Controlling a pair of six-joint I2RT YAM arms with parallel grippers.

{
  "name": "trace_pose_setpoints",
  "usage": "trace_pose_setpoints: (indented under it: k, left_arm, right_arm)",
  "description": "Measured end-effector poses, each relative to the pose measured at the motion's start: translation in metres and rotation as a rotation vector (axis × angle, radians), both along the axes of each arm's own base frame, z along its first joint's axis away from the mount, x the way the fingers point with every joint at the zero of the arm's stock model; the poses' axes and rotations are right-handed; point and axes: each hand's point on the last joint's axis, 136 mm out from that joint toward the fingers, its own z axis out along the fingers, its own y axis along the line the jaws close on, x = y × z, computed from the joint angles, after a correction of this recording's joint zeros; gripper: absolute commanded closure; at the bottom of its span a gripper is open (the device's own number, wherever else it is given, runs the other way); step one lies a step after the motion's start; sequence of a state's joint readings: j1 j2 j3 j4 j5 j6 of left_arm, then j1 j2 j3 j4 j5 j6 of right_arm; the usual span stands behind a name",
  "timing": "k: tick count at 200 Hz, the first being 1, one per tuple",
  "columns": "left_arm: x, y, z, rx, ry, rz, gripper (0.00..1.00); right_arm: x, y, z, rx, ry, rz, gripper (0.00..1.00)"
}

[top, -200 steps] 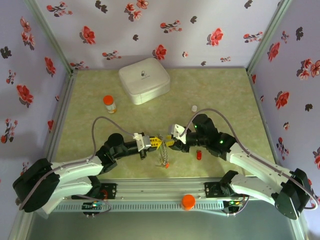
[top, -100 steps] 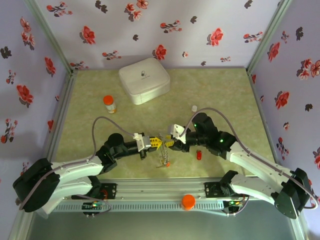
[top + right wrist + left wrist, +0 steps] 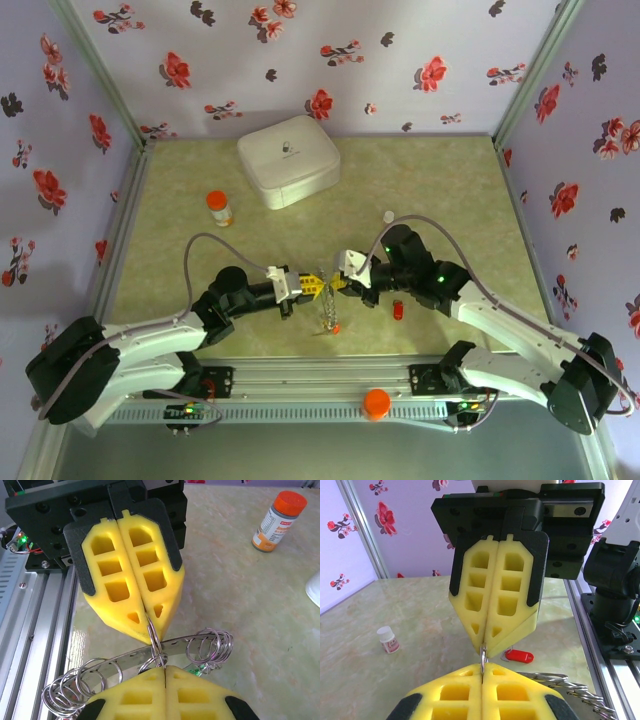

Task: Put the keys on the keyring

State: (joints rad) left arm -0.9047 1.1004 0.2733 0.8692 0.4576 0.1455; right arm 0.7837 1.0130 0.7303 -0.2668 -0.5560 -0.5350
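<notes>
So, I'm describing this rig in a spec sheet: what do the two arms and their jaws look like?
The left arm and right arm have white shells, black joints and black bases, each with a grey cable looping to the wrist. The left gripper and right gripper each have a black body; their jaws are yellow wedge-shaped blocks with rectangular cut-outs, edged by black plates.

White case (image 3: 289,160) sits near orange-capped bottle (image 3: 219,207); small white vial (image 3: 388,216) apart
</notes>
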Motion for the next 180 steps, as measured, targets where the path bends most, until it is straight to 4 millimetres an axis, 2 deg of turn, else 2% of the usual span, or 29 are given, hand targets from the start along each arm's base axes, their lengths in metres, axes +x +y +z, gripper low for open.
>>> trace_pose_setpoints:
  k: [64, 82, 116, 156, 180]
  left_arm:
    - [-0.001, 0.0, 0.002, -0.008, 0.001, -0.011, 1.0]
    - [-0.001, 0.0, 0.003, -0.011, 0.001, -0.012, 1.0]
    - [-0.003, -0.001, 0.011, -0.038, -0.02, -0.027, 1.0]
    - [-0.002, -0.004, 0.012, -0.044, -0.023, -0.036, 1.0]
    - [-0.002, -0.004, 0.012, -0.046, -0.022, -0.038, 1.0]
  right_arm:
    - [0.005, 0.003, -0.007, -0.055, 0.025, -0.002, 1.0]
    - [0.005, 0.003, -0.006, -0.052, 0.024, -0.003, 0.84]
    - [0.002, -0.004, 0.008, 0.007, -0.007, -0.026, 0.72]
    - [-0.002, 0.001, 0.023, 0.09, 0.006, -0.012, 0.71]
    - [0.0, 0.007, 0.021, 0.103, 0.031, -0.001, 0.77]
